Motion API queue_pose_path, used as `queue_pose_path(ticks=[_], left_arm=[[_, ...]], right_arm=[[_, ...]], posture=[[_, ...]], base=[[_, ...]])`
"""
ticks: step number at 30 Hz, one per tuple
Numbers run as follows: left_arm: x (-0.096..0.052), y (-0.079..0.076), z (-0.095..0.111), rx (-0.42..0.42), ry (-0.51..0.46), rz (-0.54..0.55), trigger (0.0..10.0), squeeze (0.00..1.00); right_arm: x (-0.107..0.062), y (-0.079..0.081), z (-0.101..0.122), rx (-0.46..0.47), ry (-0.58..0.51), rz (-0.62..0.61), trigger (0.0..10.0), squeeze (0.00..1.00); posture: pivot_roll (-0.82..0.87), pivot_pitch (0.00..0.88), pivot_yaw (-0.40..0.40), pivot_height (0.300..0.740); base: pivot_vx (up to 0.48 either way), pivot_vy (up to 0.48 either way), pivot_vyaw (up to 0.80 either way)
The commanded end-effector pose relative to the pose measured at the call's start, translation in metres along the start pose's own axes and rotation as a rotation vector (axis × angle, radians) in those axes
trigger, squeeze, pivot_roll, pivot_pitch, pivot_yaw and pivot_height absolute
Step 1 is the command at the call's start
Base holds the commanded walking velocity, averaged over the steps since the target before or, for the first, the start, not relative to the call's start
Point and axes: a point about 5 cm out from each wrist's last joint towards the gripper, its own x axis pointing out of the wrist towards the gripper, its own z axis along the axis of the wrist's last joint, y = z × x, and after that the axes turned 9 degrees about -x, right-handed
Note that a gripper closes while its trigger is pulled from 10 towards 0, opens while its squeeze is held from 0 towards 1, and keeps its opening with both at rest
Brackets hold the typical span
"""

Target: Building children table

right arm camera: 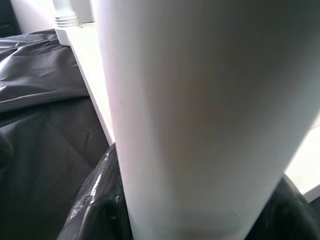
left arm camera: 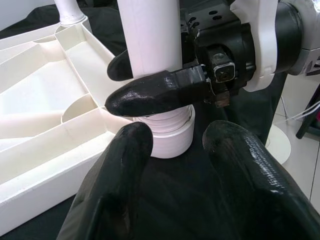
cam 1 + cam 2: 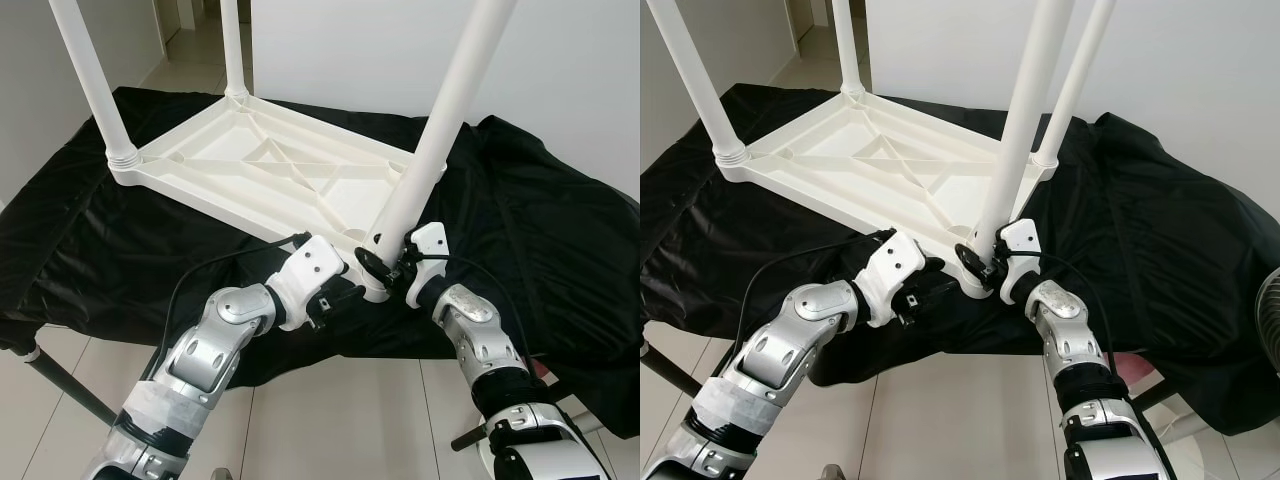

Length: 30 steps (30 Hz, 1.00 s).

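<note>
Here, a white plastic children's table [image 3: 270,170] lies upside down on a black cloth [image 3: 90,250] spread over a low stand, its ribbed underside facing up. From left to right across the head view, one white leg [image 3: 92,85] stands upright in the far-left corner socket, a second leg [image 3: 232,48] rises from the back corner, and a third, the near leg [image 3: 445,120], leans up from the corner closest to the robot. A fourth leg [image 3: 1075,85] stands at the far-right corner, seen in the right eye view.

The left gripper [image 3: 345,297], on its silver arm reaching in from the lower left, sits low beside the near corner, just short of the socket. Its two black fingers [image 2: 125,165] are spread moderately apart and hold nothing, with black cloth showing between them and the ringed socket collar [image 2: 170,132] just beyond their tips.

The right gripper [image 3: 385,265] is at the base of the near leg, immediately above that collar. Its fingers are closed around the white tube from both sides; one fingertip [image 2: 150,95] lies across the front of the leg, the other shows behind it. In the right wrist view the leg fills most of the picture, pressed between the dark pads [image 1: 97,200].

Pale floor tiles [image 3: 330,420] lie below the cloth's edge.
</note>
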Motion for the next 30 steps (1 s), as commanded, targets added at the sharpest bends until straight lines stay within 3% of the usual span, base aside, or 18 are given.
queue_pose_path(ticks=[1,2,9,15,20,23,30], left_arm=[[0.001,-0.001,0.002,0.0,0.002,-0.006,10.0,0.0],[0.001,-0.001,0.002,0.001,0.002,-0.009,10.0,0.0],[0.002,-0.001,0.002,-0.001,0.002,-0.016,10.0,0.0],[0.002,-0.003,0.002,-0.002,0.002,-0.019,10.0,0.0],[0.001,-0.003,0.001,-0.004,0.002,-0.019,10.0,0.0],[0.001,-0.003,0.001,-0.005,0.003,-0.017,10.0,0.0],[0.001,-0.003,0.001,-0.007,0.003,-0.018,10.0,0.0]], right_arm=[[-0.003,-0.003,-0.006,0.007,0.022,-0.026,2.9,0.0],[-0.004,-0.005,-0.007,0.007,0.027,-0.045,10.0,0.0],[-0.007,-0.012,-0.009,-0.009,0.056,-0.143,10.0,0.0],[-0.014,-0.017,-0.012,-0.006,0.078,-0.317,10.0,0.0],[-0.015,-0.013,-0.012,0.006,0.077,-0.395,10.0,0.0],[-0.019,-0.01,-0.014,0.036,0.107,-0.552,10.0,0.0],[-0.018,0.002,-0.017,0.087,0.147,-0.746,10.0,0.0]], posture=[[0.03,0.036,-0.061,0.74],[0.03,0.036,-0.059,0.74],[0.02,0.04,-0.055,0.74],[0.02,0.042,-0.058,0.74],[0.02,0.043,-0.059,0.74],[0.02,0.045,-0.061,0.74],[0.02,0.047,-0.06,0.74]], base=[[0.0,0.0,0.0],[0.0,0.0,0.0],[0.0,0.0,0.0],[0.0,0.0,0.0],[0.0,0.0,0.0],[0.0,0.0,0.0],[0.0,0.0,0.0]])
